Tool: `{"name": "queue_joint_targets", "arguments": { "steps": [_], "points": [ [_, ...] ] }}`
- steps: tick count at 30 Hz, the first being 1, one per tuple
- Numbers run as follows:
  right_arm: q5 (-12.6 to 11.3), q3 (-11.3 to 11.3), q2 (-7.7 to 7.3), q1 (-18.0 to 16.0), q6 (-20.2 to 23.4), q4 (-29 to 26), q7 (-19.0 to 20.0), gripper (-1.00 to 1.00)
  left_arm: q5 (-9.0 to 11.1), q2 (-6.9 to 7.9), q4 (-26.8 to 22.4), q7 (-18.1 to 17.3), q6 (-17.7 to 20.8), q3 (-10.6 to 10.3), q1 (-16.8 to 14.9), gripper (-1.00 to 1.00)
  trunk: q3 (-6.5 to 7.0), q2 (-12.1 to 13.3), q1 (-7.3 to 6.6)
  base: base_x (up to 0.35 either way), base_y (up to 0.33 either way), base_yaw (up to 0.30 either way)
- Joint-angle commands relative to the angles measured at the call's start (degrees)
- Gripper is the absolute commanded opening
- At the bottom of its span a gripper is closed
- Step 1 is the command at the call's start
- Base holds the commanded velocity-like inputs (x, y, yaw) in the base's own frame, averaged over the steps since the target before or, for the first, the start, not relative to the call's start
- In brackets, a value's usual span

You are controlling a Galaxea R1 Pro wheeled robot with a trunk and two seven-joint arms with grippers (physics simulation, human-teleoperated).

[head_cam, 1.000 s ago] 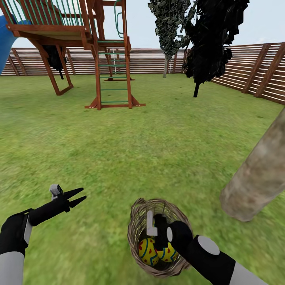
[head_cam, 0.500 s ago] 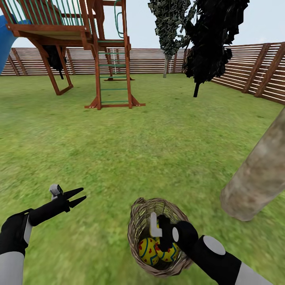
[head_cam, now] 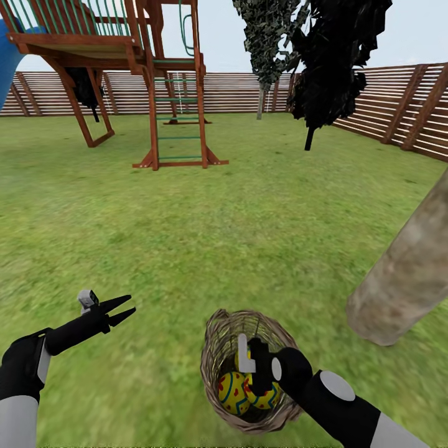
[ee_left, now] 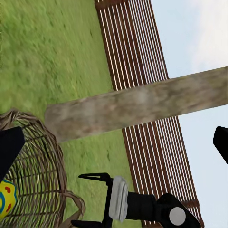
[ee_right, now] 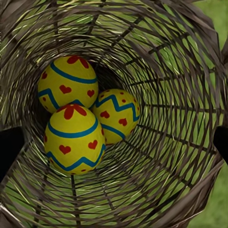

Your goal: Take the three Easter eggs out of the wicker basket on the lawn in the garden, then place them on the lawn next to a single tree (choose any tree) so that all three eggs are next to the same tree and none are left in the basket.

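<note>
Inside the one wicker basket (ee_right: 190, 71) lie three Easter eggs (ee_right: 71, 137); both arms' fingers (head_cam: 118, 309) spread, empty.

Head view: from above, facing forward and down over the lawn (head_cam: 186, 236) toward the far fence (head_cam: 236, 93), wicker basket (head_cam: 218, 348) near.
Left wrist view: low, looking rightward past the basket to the tree (ee_left: 137, 107) trunk and fence.
Right wrist view: very close, looking straight into the basket at three Easter eggs (ee_right: 85, 111).
Shared: basket in all three; trunk in head and left wrist views.
</note>
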Motion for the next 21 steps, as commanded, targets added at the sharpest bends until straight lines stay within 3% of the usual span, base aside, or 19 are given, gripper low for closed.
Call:
{"name": "queue_joint_targets", "arguments": {
  "steps": [1, 9, 21],
  "points": [
    [0.46, 0.1, -0.04, -0.05, 0.2, -0.11, 0.31, 1.0, -0.58, -0.03, -0.04, -0.49, 0.6, 0.16, -0.05, 1.0, -0.14, -0.02, -0.01, 0.0, 0.0, 0.0],
    [0.62, -2.25, -0.92, -0.07, 0.17, -0.57, 0.39, 1.0, -0.52, -0.03, -0.03, -0.49, 0.6, 0.15, -0.05, 1.0, -0.86, -0.02, -0.01, 0.0, 0.0, 0.0],
    [0.64, -2.65, -0.79, -0.06, 0.17, -0.79, 0.42, 1.0, -0.51, -0.03, -0.03, -0.49, 0.6, 0.15, -0.05, 1.0, -1.94, -0.02, -0.01, 0.0, 0.0, 0.0]
  ]
}}
